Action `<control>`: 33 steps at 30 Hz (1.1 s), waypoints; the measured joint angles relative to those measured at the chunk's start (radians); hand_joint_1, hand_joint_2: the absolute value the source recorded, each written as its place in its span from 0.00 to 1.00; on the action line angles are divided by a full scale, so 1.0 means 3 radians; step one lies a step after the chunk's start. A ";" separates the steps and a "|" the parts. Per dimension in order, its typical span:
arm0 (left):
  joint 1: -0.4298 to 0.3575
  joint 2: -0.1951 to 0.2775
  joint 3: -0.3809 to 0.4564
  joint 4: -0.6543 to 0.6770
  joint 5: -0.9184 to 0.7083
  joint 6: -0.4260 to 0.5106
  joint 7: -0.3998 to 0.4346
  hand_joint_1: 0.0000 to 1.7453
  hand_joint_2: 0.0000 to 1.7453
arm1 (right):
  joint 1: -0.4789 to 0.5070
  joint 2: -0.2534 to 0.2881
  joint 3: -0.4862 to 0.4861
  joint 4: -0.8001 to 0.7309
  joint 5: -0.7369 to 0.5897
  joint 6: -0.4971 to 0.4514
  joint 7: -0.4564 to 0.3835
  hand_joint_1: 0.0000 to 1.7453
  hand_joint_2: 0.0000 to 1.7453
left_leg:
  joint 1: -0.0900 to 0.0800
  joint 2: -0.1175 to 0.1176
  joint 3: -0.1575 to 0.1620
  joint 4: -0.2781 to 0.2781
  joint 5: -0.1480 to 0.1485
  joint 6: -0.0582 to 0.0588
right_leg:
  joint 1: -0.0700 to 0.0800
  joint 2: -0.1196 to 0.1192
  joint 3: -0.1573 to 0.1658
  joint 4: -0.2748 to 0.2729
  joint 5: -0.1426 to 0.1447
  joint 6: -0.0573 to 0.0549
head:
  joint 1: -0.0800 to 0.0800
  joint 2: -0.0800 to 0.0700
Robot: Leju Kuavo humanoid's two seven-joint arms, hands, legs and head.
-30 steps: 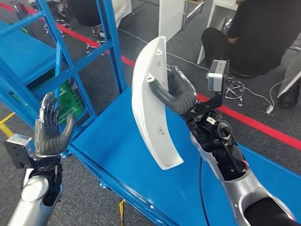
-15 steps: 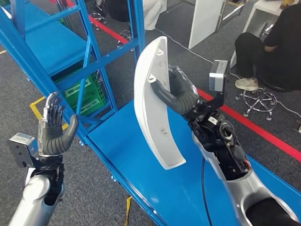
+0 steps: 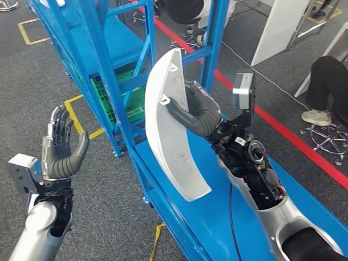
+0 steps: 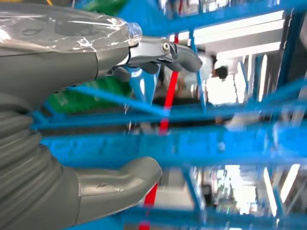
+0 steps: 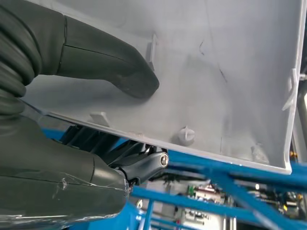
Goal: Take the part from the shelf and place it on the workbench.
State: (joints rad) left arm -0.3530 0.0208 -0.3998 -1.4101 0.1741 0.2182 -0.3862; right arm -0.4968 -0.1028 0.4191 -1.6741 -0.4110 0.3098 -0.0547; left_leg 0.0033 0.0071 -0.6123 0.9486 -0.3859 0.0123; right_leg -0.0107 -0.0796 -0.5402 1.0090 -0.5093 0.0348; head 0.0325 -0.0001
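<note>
Thumb and dark fingers of the right hand clamp the curved white plastic part along one edge, the thumb lying across its ribbed inner face and the fingers behind it (the right wrist view shows this pinch closely, though most of the fingers are hidden behind the panel). The part is held up in the air, tilted on end above the blue tabletop, not touching it. The left hand is raised over the grey carpet with palm upright, fingers spread and nothing in it. Behind the part stands the blue shelf, with a green crate low inside, partly hidden by the frame. A seated person is cut off at the right edge.
</note>
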 joint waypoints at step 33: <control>0.0060 -0.0013 0.0000 -0.0267 0.0025 0.0073 0.0075 0.00 1.00 | -0.0065 0.0094 0.0254 0.0140 -0.0139 0.0129 0.0008 1.00 1.00 | 0.0046 -0.0069 0.0021 -0.0027 0.0016 -0.0012 | -0.0032 0.0210 -0.0253 0.0546 -0.0253 0.0024 | 0.0054 0.0000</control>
State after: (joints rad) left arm -0.3349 0.0169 -0.3998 -1.4902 0.1817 0.2402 -0.3638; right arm -0.5163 -0.0747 0.4954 -1.6320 -0.4526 0.3486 -0.0524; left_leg 0.0172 -0.0137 -0.6062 0.9405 -0.3811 0.0089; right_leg -0.0202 -0.0167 -0.6159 1.1728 -0.5853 0.0422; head 0.0488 -0.0001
